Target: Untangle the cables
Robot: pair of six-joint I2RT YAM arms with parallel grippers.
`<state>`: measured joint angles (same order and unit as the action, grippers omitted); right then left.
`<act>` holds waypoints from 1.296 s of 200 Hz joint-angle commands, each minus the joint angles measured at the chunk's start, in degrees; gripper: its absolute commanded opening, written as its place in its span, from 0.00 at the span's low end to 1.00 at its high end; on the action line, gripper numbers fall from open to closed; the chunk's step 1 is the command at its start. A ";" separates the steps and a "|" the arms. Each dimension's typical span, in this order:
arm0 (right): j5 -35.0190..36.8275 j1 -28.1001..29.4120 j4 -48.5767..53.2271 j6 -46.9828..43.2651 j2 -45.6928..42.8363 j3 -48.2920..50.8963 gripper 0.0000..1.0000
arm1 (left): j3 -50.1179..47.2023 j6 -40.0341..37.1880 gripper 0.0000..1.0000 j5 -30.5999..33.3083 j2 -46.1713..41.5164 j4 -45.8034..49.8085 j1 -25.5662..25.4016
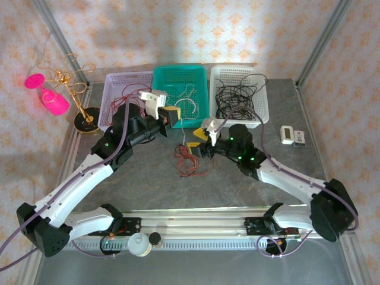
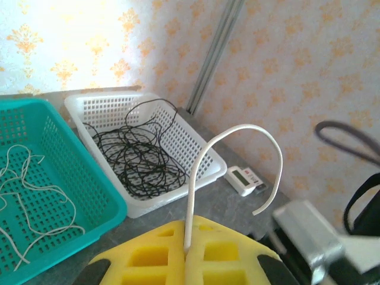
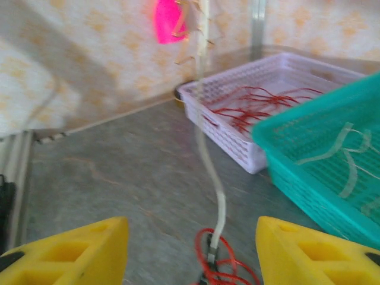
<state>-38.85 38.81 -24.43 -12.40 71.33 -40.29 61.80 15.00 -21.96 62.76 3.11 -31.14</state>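
Note:
The cables lie as a small red knot (image 1: 190, 159) on the grey table in the top view, between the two arms. A white cable (image 3: 212, 178) rises out of that red knot (image 3: 222, 270) and runs up and away. My left gripper (image 1: 172, 117) is raised near the teal basket and is shut on the white cable (image 2: 196, 172), whose free end curls over beyond the yellow pads (image 2: 148, 255). My right gripper (image 1: 202, 141) hovers well above the knot. Its jaws stand open, one fingertip (image 3: 83, 249) on each side of the white strand, and touch nothing.
Three baskets line the back: a lavender one (image 1: 117, 80) with red wires, a teal one (image 1: 160, 77) with white wires, a white one (image 1: 261, 107) with black wires. A gold wire stand with pink cups (image 1: 56, 101) is at far left. A small timer (image 1: 293, 135) lies at right.

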 commanded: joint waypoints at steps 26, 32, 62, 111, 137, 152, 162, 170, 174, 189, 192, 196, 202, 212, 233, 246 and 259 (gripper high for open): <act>0.61 0.22 -17.67 4.27 8.02 -2.60 0.58 | 1.66 3.91 0.00 1.45 -2.55 -2.66 -0.15; 0.06 0.34 -17.69 4.32 9.75 -3.52 0.57 | 1.68 4.18 0.00 1.36 -2.71 -2.76 -0.15; -1.31 2.03 -19.15 5.59 16.96 -5.66 0.50 | 2.11 5.53 0.00 1.43 -3.24 -3.73 -0.15; 1.25 5.04 -20.26 8.96 23.88 -4.88 0.12 | 3.14 5.88 0.00 3.48 -4.49 -5.52 -0.15; 3.79 5.14 -21.54 10.46 24.82 -2.03 0.06 | 5.00 5.02 0.00 4.34 -4.49 -5.41 -0.15; 5.30 5.14 -21.37 10.47 24.91 -0.48 0.03 | 6.64 4.15 0.00 5.24 -4.33 -4.99 -0.23; 5.80 5.14 -21.15 10.13 25.07 0.39 0.03 | 7.77 3.48 0.00 5.64 -4.17 -4.67 -0.20; 6.20 5.14 -20.97 9.94 25.24 0.99 0.03 | 8.78 2.88 0.00 6.18 -3.98 -4.34 -0.15; 6.47 5.14 -20.93 9.89 25.33 1.28 0.03 | 9.16 2.65 0.00 6.36 -3.88 -4.20 -0.18; 7.58 5.12 -20.93 9.91 25.80 2.40 0.11 | 11.11 1.64 0.00 7.17 -3.36 -3.60 -0.18; 7.83 5.14 -20.97 9.92 25.79 2.61 0.13 | 11.55 1.50 0.00 7.33 -3.31 -3.54 -0.16; 8.10 5.14 -20.93 9.94 25.80 2.90 0.15 | 12.10 1.25 0.00 7.51 -3.18 -3.27 -0.15; 8.49 5.14 -20.88 9.90 25.79 3.23 0.17 | 12.76 0.94 0.00 7.70 -2.96 -3.10 -0.20; 8.76 5.18 -20.71 9.48 25.72 3.70 0.21 | 13.91 0.50 0.00 7.89 -2.59 -2.74 -0.18; 9.89 5.14 -19.42 8.33 25.66 3.98 0.28 | 15.73 -0.33 0.00 8.19 -2.12 -2.58 -0.15; 11.02 5.14 -18.72 7.67 25.61 4.01 0.29 | 16.47 -0.80 0.00 8.53 -2.03 -2.65 -0.16; 12.51 5.14 -17.97 7.40 25.40 3.92 0.29 | 17.22 -1.48 0.00 8.85 -1.81 -2.57 -0.16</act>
<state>-30.04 43.94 -43.29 -3.51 96.99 -35.90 77.28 15.94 -14.48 60.86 2.26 -31.14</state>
